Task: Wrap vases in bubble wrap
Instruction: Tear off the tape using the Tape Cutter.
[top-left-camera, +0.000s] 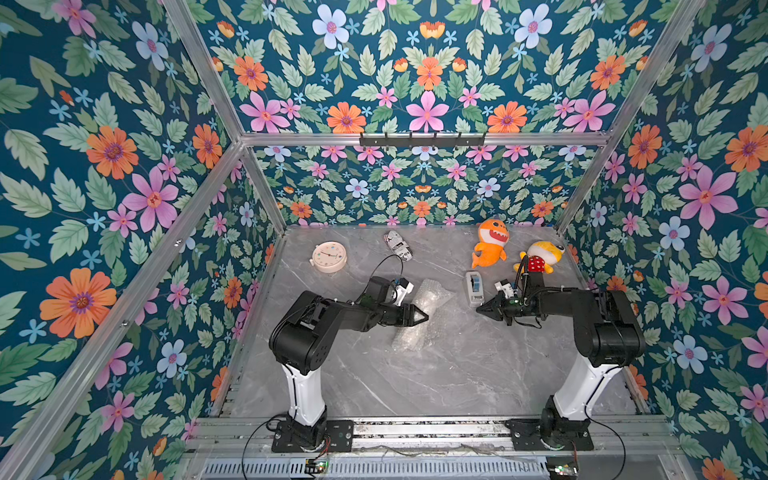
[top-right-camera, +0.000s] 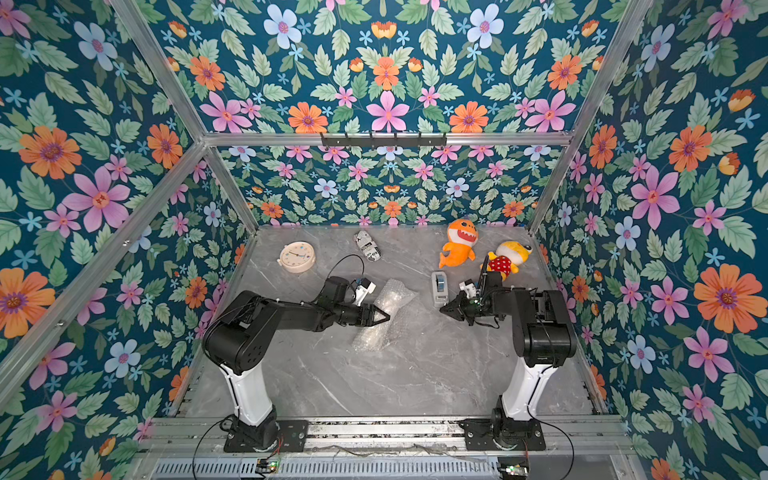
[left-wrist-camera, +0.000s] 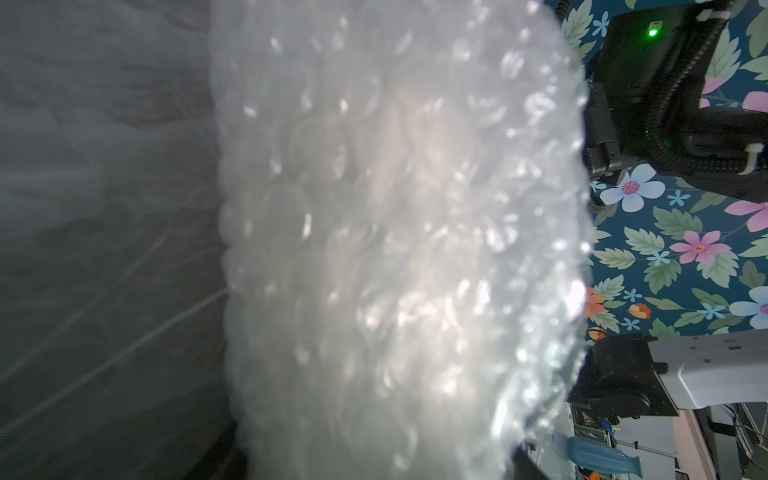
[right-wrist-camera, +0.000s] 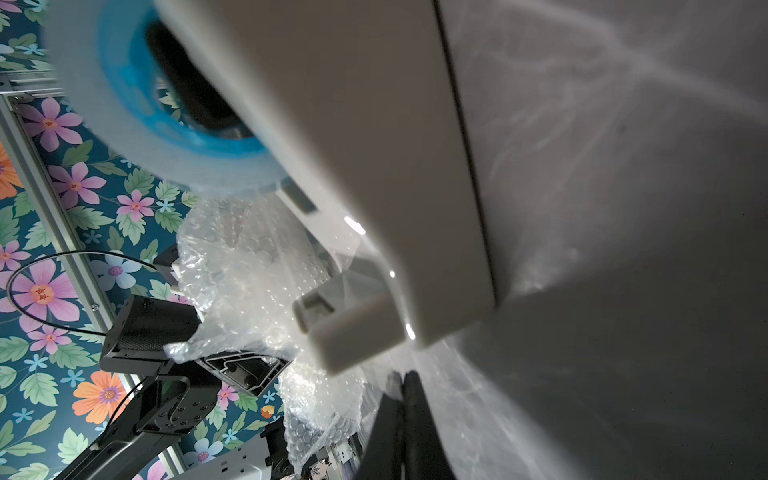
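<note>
Only a "Y" reads on the black-and-white printed item (top-left-camera: 398, 245)

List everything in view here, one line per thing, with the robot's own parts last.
bubble wrap: one, clear whitish, rolled into a bundle at mid-table
vase: one at most, only a faint cream tint through the wrap in the left wrist view
tape dispenser: one, white-grey with a blue roll, beside the bundle toward the right arm
clock: one, cream, far left of the table
printed pouch: one, black and white, far middle
shark plush: one, orange, far right
yellow plush: one, yellow with red dotted clothes, far right corner
hook rack: one, black, on the back rail
table: one, grey marble
left gripper: one, black, partly open, tip over the bundle
right gripper: one, black, shut, by the dispenser
</note>
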